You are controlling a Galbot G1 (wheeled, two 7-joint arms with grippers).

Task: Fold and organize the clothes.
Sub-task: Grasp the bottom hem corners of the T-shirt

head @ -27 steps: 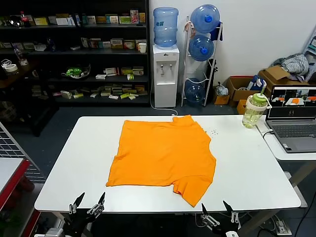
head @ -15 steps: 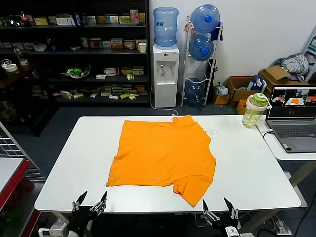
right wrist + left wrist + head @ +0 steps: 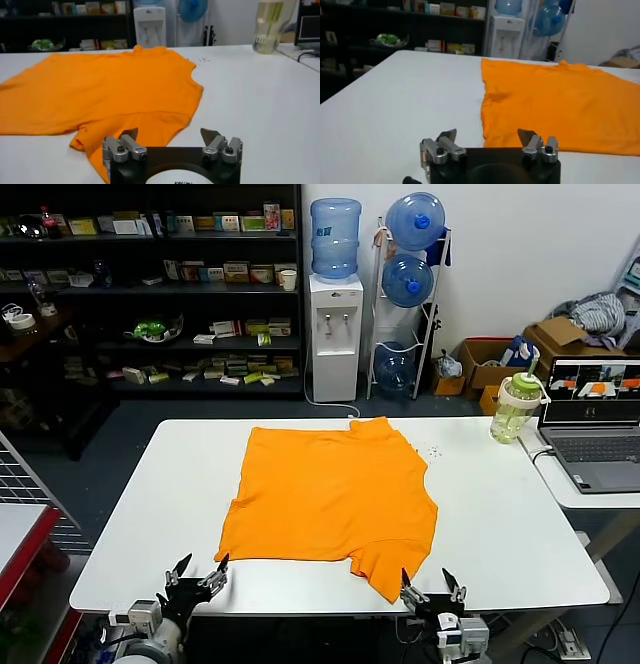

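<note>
The bright orange T-shirt (image 3: 335, 499) lies spread flat on the white table (image 3: 150, 514), plain side up, no lettering showing, one sleeve pointing to the near right corner. It also shows in the left wrist view (image 3: 555, 100) and the right wrist view (image 3: 105, 90). My left gripper (image 3: 198, 572) is open and empty at the table's near edge, just before the shirt's near left corner. My right gripper (image 3: 432, 592) is open and empty at the near edge, beside the sleeve tip.
A green water bottle (image 3: 515, 409) stands at the table's far right corner. A laptop (image 3: 592, 419) sits on a side table to the right. Shelves, a water dispenser (image 3: 335, 314) and cardboard boxes stand behind.
Both grippers have moved down and forward to the table's near edge, closer to the shirt. The shirt has not moved.
</note>
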